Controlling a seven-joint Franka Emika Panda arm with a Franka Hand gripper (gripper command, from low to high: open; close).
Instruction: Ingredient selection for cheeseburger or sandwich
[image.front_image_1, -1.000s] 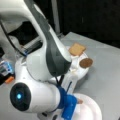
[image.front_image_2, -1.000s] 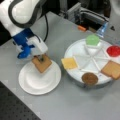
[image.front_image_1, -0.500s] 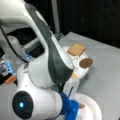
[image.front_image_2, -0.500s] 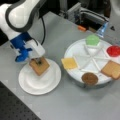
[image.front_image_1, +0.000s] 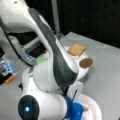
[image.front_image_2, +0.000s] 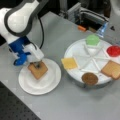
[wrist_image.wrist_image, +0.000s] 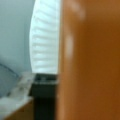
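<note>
Jaws of the gripper (image.front_image_2: 37, 64) sit low on the tan bread square (image.front_image_2: 38, 70) lying on the small white plate (image.front_image_2: 51, 83), their spread narrowed to the slice they grip, so I judge the slice needs setting flat and centred before any release.

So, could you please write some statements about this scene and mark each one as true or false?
1. A bread square lies on the small white plate. True.
2. The gripper is over the divided tray. False: it is down at the bread square on the small white plate.
3. The cheese square lies in the divided tray. True.
4. The brown patty is on the small white plate. False: it is in the divided tray, at a front view's bottom edge of it.
5. The lettuce is stacked on the bread square. False: it sits in the divided tray.
</note>
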